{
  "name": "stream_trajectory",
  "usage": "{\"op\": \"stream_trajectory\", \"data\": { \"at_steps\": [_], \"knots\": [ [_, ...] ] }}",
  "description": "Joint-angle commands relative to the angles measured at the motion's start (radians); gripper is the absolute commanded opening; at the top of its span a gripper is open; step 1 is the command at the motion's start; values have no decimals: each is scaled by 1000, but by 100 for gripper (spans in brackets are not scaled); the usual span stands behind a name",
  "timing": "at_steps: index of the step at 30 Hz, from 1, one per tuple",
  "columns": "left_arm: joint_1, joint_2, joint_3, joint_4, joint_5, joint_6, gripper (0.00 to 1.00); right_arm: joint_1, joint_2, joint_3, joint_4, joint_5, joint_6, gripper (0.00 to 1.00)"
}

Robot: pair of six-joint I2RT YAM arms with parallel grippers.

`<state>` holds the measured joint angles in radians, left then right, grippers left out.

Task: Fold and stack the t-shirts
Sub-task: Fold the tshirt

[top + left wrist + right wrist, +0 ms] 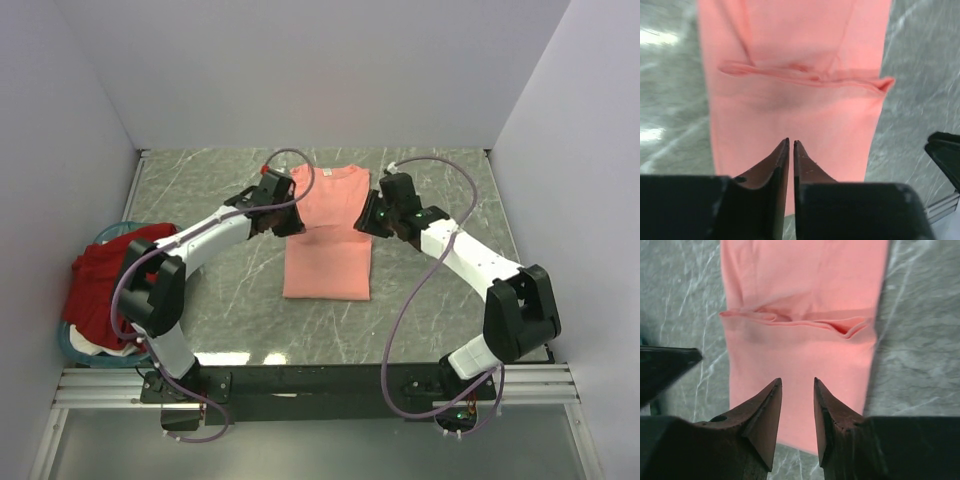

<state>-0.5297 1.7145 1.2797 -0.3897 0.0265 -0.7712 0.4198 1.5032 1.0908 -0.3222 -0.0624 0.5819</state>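
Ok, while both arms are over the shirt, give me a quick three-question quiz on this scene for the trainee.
1. True or false: the dark red t-shirt is stacked on the salmon-pink t-shirt.
2. What is the right gripper holding? A) the salmon-pink t-shirt B) the dark red t-shirt C) nothing
3. Fill in: the dark red t-shirt rests on a teal round ____.

Key: 1 false, they lie apart. 2 C, its jaws are open above the cloth. 3 basket.
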Motion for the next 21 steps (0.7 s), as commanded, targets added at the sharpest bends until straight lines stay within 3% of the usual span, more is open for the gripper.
{"op": "stream_trajectory", "data": {
  "at_steps": [1, 6, 12, 21],
  "knots": [
    [-65, 45, 21, 23, 24, 10, 12, 40, 26, 7, 12, 35, -17, 38],
    [-90, 160, 143, -4, 47, 29, 1, 47, 130, 87, -8, 49, -42, 35],
    [-69, 322, 306, -78, 33, 85, 1, 31, 311, 230, -60, 82, -79, 33],
    [-23, 441, 322, -86, 32, 101, 1, -15, 488, 313, -101, 82, -83, 32]
  ]
}}
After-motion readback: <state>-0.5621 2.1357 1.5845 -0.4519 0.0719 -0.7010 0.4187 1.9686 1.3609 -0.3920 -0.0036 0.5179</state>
